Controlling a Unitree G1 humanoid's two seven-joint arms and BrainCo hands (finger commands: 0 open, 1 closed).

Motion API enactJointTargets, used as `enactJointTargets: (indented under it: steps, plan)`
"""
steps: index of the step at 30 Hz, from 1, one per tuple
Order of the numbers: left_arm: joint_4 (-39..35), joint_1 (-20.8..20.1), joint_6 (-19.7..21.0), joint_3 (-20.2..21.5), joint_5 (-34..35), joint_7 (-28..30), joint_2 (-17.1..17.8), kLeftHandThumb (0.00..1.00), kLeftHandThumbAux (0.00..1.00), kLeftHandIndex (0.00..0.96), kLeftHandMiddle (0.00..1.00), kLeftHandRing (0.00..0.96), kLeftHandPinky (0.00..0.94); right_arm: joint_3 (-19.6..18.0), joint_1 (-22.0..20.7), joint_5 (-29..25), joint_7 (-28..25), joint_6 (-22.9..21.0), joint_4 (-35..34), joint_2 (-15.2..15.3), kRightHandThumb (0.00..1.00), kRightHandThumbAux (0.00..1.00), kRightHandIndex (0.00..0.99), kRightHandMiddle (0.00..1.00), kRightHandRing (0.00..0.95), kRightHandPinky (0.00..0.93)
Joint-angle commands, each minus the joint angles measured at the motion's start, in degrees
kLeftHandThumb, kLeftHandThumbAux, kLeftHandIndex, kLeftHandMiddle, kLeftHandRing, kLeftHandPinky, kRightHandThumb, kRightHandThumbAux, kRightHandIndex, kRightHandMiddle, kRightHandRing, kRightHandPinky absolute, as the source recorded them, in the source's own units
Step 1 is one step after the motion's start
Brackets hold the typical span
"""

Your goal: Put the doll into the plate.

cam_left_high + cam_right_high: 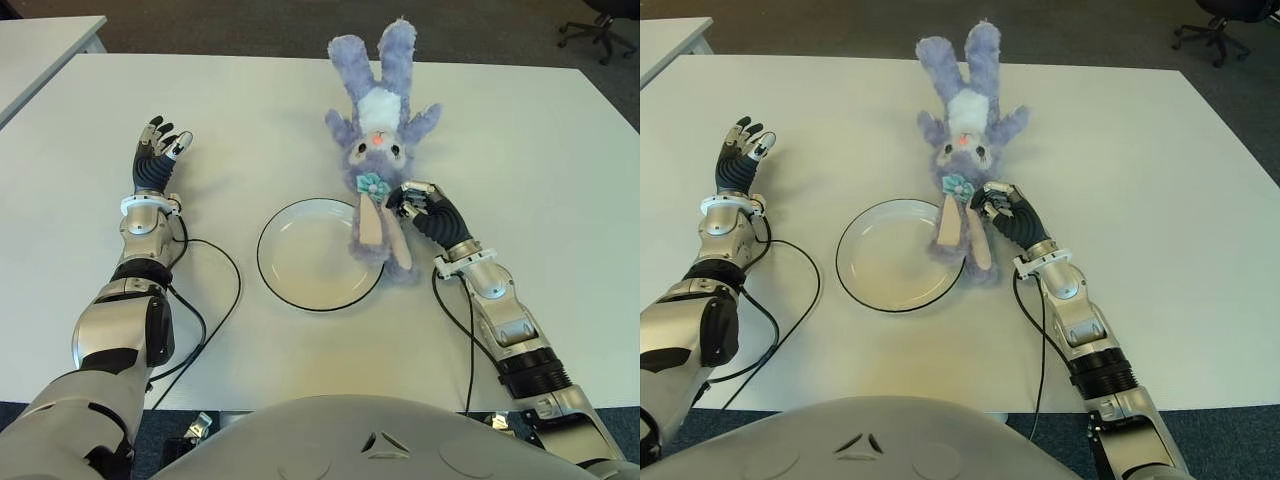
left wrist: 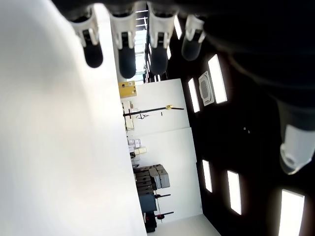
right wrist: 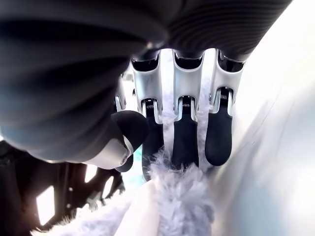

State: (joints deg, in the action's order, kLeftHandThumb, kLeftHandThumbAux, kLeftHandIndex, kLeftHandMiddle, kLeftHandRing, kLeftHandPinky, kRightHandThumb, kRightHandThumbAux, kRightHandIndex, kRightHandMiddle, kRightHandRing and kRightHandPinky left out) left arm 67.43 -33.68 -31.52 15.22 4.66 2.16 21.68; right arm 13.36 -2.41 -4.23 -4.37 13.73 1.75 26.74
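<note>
The doll [image 1: 380, 140], a purple plush rabbit, lies on the white tabletop [image 1: 520, 160] with its feet toward the far edge and its head toward the near side; its long ears [image 1: 385, 235] trail nearward, the left ear overlapping the right rim of the plate [image 1: 300, 262]. The body remains on the tabletop beyond the plate, so the doll is not yet in the plate. The right hand [image 1: 415, 205] is at the right ear just below the head; in the right wrist view its fingers [image 3: 186, 140] are curled down into the fur with the thumb opposing them, which reads as a closed pinch on the ear. The left hand [image 1: 160, 150] shows well to the left of the plate, fingers extended and holding nothing. The step in hand appears to be securing the doll for transfer. An ear grip alone is likely to leave the heavier body hanging and swinging, so the lift should probably be slow and high enough for the feet to clear the rim. Travel is short: leftward and slightly nearward to the plate centre. Lower until the body, not only the ears, settles inside the rim before opening the fingers. The plate is light and may slide if the doll drags across it.
</note>
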Motion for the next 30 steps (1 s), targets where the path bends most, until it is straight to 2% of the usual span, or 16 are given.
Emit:
enactJointTargets:
  steps: [1,7,13,15,28,30]
  plan:
    - [2.2,5.4,1.4,0.2,0.9,3.5,-2.0,0.0,0.507,0.0,0.123,0.127,0.11,4.0,20.2,-3.7,-0.1,2.7,7.3,-11.1,0.847,0.667,0.437,0.477,0.5,0.467]
    - [2.3,5.2,1.7,0.4,1.1,3.0,-2.1,0.0,0.51,0.0,0.14,0.145,0.121,3.3,21.2,-5.8,-0.6,1.8,4.6,-11.1,0.846,0.668,0.439,0.469,0.479,0.418]
    - [2.4,5.1,1.8,0.4,1.1,3.1,-2.1,0.0,0.508,0.0,0.135,0.14,0.113,2.5,21.4,-6.9,0.1,0.8,2.8,-11.2,0.846,0.669,0.437,0.472,0.476,0.416]
    - [2.4,5.0,1.8,0.4,1.1,3.1,-2.1,0.0,0.511,0.0,0.127,0.132,0.102,2.3,21.2,-6.4,0.9,1.5,2.8,-11.3,0.847,0.668,0.43,0.486,0.495,0.45]
    - [2.3,5.0,1.9,0.2,0.8,2.7,-2.0,0.0,0.513,0.0,0.136,0.141,0.114,1.6,20.0,-4.2,2.4,7.5,4.7,-11.5,0.849,0.667,0.423,0.498,0.501,0.46]
    - [2.3,5.0,1.9,0.2,0.9,2.8,-2.0,0.0,0.511,0.0,0.139,0.143,0.121,1.6,19.8,-4.0,2.5,8.3,5.1,-11.5,0.849,0.667,0.422,0.5,0.506,0.486]
